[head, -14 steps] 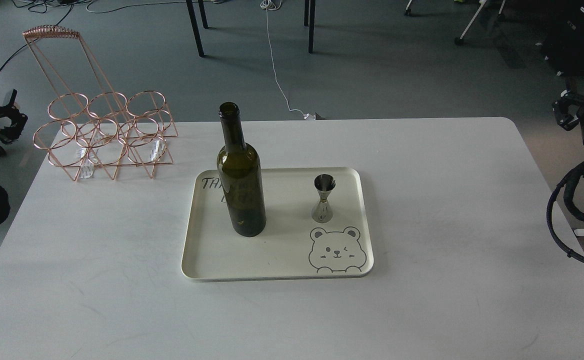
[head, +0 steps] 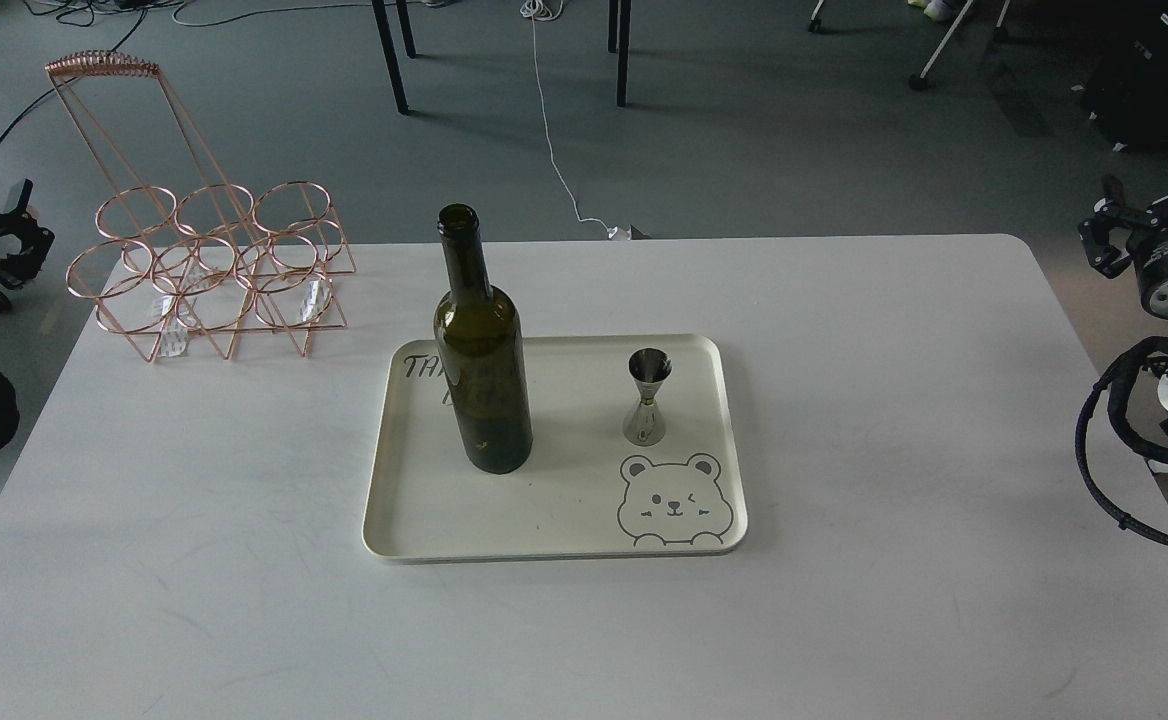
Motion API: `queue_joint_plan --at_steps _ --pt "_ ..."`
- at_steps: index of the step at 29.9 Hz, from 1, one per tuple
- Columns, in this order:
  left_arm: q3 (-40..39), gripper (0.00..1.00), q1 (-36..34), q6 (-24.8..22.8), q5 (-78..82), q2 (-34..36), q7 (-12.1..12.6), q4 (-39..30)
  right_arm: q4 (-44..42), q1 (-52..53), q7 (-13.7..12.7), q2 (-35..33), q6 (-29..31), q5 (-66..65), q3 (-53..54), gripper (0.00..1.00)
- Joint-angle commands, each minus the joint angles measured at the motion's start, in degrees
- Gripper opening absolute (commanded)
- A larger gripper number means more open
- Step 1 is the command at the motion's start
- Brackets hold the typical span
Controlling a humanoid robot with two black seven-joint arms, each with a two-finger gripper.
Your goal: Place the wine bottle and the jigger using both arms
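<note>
The dark olive-green wine bottle [head: 481,375] stands upright on the left half of a cream tray [head: 554,520]. The small steel jigger [head: 648,397] stands upright on the tray's right half, above a printed bear face. My left gripper [head: 16,232] is off the table's left edge, beside the far left corner, open and empty. My right gripper [head: 1102,228] is off the table's right edge, level with the far right corner, open and empty. Both grippers are far from the bottle and the jigger.
A copper wire bottle rack [head: 209,265] with several rings and a tall handle stands at the white table's [head: 894,420] far left corner. Black cabling of my right arm [head: 1109,450] hangs off the right edge. Chair legs and cords lie on the floor beyond.
</note>
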Motion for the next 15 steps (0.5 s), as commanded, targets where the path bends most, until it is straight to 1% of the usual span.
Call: queue_joint_plan --at_steps 1,4,6,8,12,15 --pt "-0.2 0.99 -0.1 -0.1 0.0 0.1 0.2 -0.1 6.9 -0.3 0.0 -1.7 -0.6 -0.8 -0.4 1.00" --pt "-0.5 0.99 -0.1 -0.1 0.0 0.0 0.2 -0.2 15.9 -0.2 0.0 -7.1 -1.6 -3.6 -2.7 1.00" --pt "-0.5 0.99 -0.3 -0.1 0.0 0.0 0.2 -0.3 22.6 0.1 0.0 -9.9 -4.0 -8.2 -4.1 1.00" --pt "-0.6 0.99 -0.3 -0.2 0.0 0.0 0.1 -0.3 29.3 0.3 0.0 -11.8 -7.1 -15.6 -4.5 1.00" --pt "-0.4 0.99 -0.3 -0.1 0.0 0.1 0.0 -0.4 39.9 -0.3 0.0 -14.8 -13.6 -32.6 -4.7 1.00" --pt "-0.3 0.99 -0.2 -0.4 0.1 0.3 0.1 -0.2 44.8 -0.5 0.0 -15.0 -18.2 -44.0 -7.5 1.00"
